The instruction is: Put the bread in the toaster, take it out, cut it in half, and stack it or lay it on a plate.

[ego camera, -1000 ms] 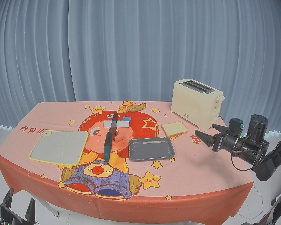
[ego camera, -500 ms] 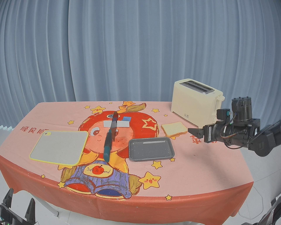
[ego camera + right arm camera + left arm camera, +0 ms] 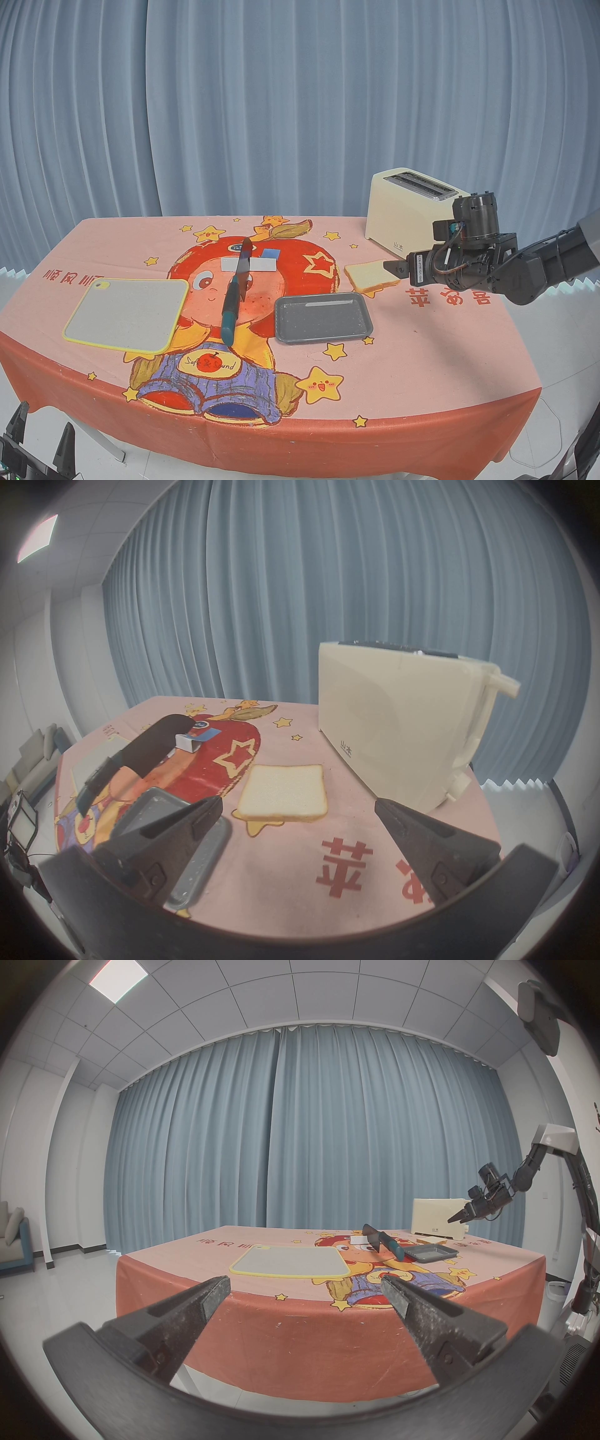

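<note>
The bread [image 3: 372, 275] lies flat on the table [image 3: 437, 350] near its far right corner, just beside the toaster [image 3: 412, 219]. The right hand [image 3: 395, 269] hangs above the table's right side, fingers apart, its tips pointing at the bread and close to it. The left hand [image 3: 304, 1284], fingers also apart, sits low off the near left corner. A grey plate [image 3: 323, 317], a knife [image 3: 234, 294] and a cutting board [image 3: 125, 314] lie across the table's middle.
</note>
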